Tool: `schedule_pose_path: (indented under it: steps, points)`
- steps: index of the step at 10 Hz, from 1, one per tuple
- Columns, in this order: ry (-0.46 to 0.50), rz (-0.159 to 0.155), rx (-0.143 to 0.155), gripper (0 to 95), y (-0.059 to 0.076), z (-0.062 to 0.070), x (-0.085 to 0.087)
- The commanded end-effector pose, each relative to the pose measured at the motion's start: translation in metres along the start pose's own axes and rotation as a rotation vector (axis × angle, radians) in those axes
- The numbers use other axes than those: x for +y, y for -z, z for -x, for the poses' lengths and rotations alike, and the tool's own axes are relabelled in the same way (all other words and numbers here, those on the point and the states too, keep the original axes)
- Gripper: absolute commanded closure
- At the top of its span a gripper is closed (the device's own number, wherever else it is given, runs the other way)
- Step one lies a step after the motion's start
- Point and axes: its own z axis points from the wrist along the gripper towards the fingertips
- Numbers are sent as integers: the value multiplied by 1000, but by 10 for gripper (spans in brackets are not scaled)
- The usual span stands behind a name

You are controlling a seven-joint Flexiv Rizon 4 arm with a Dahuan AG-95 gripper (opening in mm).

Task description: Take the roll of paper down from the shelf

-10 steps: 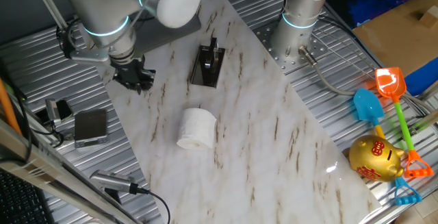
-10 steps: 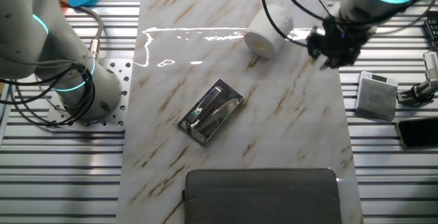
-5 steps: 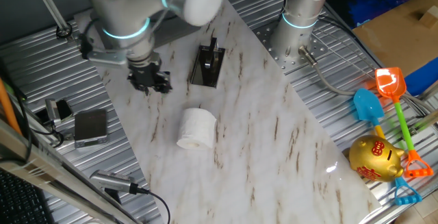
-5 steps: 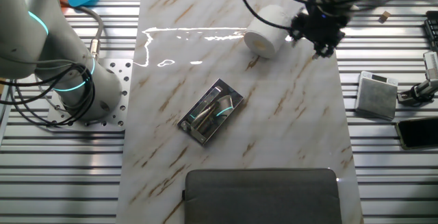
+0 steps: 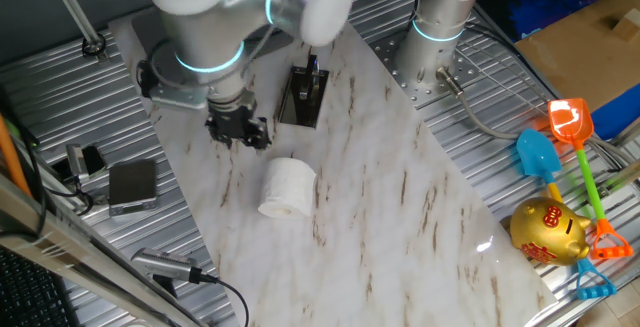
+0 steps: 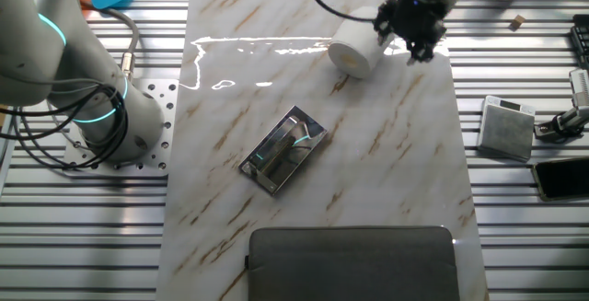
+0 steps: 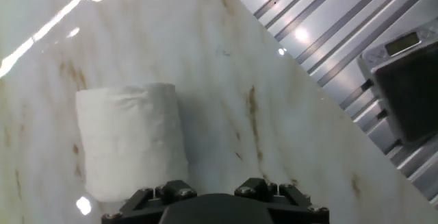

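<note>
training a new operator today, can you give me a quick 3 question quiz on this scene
1. True or false: the roll of paper lies on its side on the marble table.
2. What stands nearest the shelf? A) the gold piggy bank B) the gripper C) the orange toy shovel
3. Fill in: the gripper holds ______.

Key
1. True. It rests on the tabletop, apart from the shelf.
2. B. The gripper hangs just beside the shelf, above the roll; the toys lie off the far edge of the table.
3. Nothing. The roll sits free on the table, with the gripper near it but not around it.
</note>
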Motion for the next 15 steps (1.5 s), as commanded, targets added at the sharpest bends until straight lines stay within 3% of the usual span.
schedule_pose_path:
  steps: [1,5,9,11,12,15]
  points:
    - [-2,-7,12,380,-3,9,8]
    - [50,-6,24,380,-6,15,14]
    - [67,3,9,380,-6,15,14]
    - [117,29,2,380,-6,15,14]
    - [134,40,2,190,-6,15,14]
    - [153,42,3,190,-6,16,15]
